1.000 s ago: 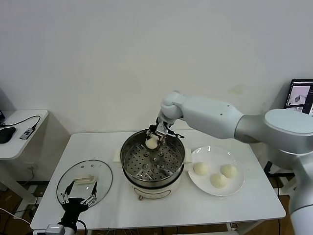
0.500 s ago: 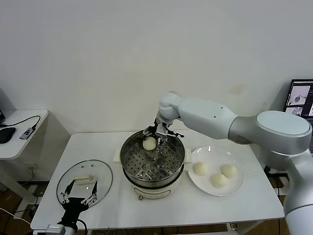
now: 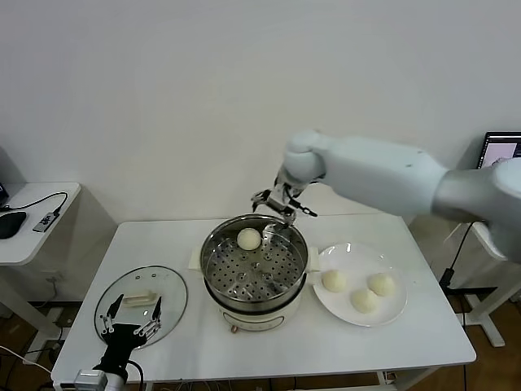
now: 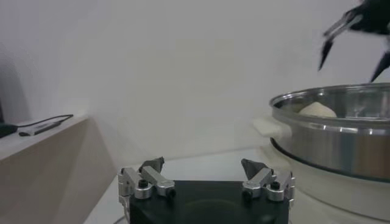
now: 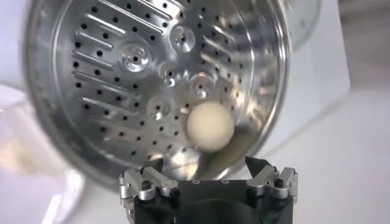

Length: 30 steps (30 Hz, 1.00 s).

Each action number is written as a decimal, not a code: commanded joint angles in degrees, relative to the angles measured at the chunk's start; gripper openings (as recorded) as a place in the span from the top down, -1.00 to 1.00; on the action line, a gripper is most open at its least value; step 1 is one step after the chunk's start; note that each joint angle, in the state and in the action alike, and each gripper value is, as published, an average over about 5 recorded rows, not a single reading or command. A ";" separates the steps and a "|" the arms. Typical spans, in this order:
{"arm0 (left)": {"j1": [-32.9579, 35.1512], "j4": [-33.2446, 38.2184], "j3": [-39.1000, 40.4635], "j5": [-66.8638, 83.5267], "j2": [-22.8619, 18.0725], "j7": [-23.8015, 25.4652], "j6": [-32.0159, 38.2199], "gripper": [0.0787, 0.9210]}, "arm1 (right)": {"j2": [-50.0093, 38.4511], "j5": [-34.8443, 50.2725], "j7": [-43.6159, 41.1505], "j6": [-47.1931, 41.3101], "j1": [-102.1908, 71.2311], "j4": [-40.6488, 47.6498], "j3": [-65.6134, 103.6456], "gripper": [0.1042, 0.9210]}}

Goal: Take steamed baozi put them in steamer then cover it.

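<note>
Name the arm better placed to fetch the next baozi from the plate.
Right. The right gripper hangs open above the steamer, beside the plate holding three baozi. The left gripper is well above the glass lid.

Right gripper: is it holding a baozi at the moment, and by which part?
Nothing is held. The right gripper hangs open above the steamer, and the baozi lies free on the perforated tray. The left gripper is open and empty near the lid.
</note>
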State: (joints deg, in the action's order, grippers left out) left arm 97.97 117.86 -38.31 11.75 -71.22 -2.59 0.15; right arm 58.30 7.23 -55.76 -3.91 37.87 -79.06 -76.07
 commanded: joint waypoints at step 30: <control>-0.63 -1.11 -1.39 0.60 2.00 0.19 -0.29 -0.77 | -15.38 -8.01 -6.02 -8.57 -26.69 3.14 16.12 -0.76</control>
State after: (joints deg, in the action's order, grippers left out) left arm 97.36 116.80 -39.61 12.31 -69.26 -2.41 -0.14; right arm 38.99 3.51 -60.47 -16.38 17.77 -82.79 -63.53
